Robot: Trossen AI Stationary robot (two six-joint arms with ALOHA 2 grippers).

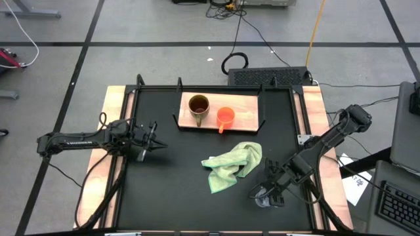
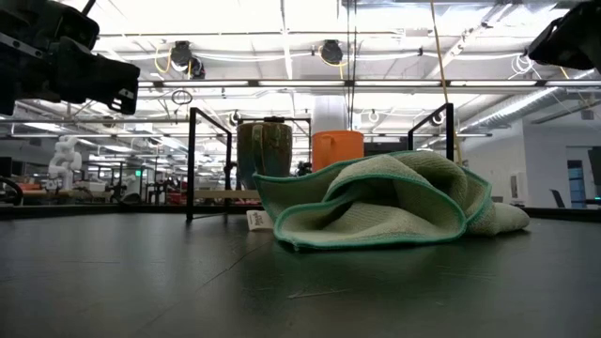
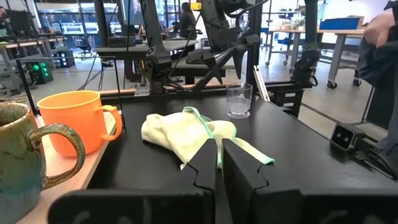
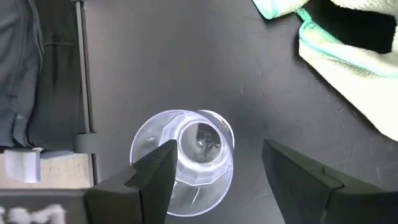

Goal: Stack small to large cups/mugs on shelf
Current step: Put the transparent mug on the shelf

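From above, the mug (image 1: 199, 107) and orange cup (image 1: 225, 118) stand side by side on the shelf (image 1: 246, 117). The glass (image 1: 265, 196) stands on the tabletop (image 1: 170, 183) near the cloth (image 1: 232, 166), under the right hand (image 1: 269, 188).

At table height the glass is out of frame.

From the left wrist, the left hand (image 3: 217, 163) is closed and empty, parked well aside.

From the right wrist, the right hand (image 4: 217, 171) is wide open over the glass (image 4: 182, 160), apparently lined up to grasp it.
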